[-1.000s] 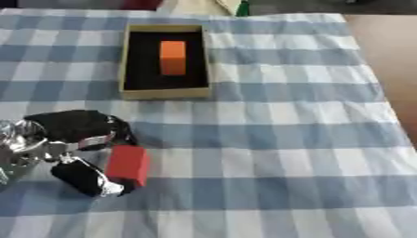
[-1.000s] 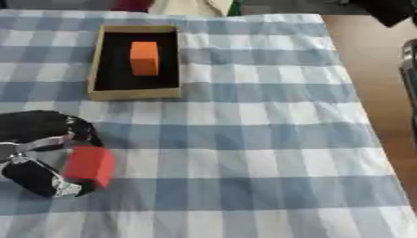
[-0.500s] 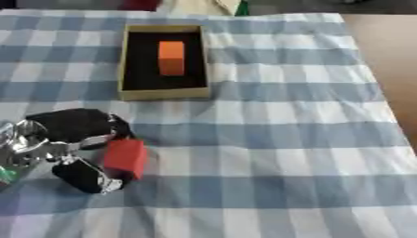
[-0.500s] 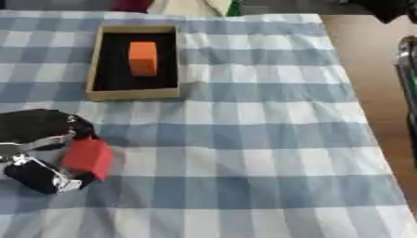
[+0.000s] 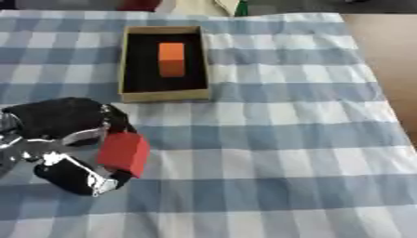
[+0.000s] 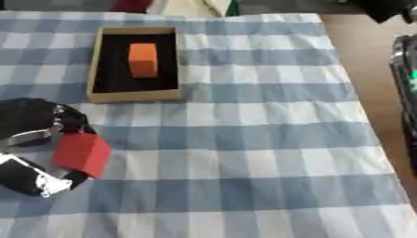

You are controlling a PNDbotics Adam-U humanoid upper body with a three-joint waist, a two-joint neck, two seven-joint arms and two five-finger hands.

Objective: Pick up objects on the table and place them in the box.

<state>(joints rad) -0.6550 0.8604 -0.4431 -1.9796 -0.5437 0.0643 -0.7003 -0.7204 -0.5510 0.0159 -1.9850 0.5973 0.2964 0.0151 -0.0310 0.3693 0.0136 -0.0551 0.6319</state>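
Observation:
My left hand (image 5: 61, 122) is at the lower left of the table, shut on a red block (image 5: 124, 153) pinched between its thumb below and fingers above. The block looks lifted a little off the blue checked cloth. At the far centre-left lies a shallow cardboard box (image 5: 123, 66) with a black lining, and an orange block (image 5: 171, 59) lies inside it. The hand is well in front of the box and a little to its left. My right hand shows in part at the right edge of the right eye view.
The blue and white checked cloth (image 5: 277, 135) covers the table. Its right edge (image 6: 358, 93) lies on the brown wooden table top. My right arm and hand are over the table at the right. Some blurred items (image 5: 195, 5) lie beyond the far edge.
The left hand has turned and raised the red block slightly, and it has shifted a little toward the box. The orange block and box stay put.

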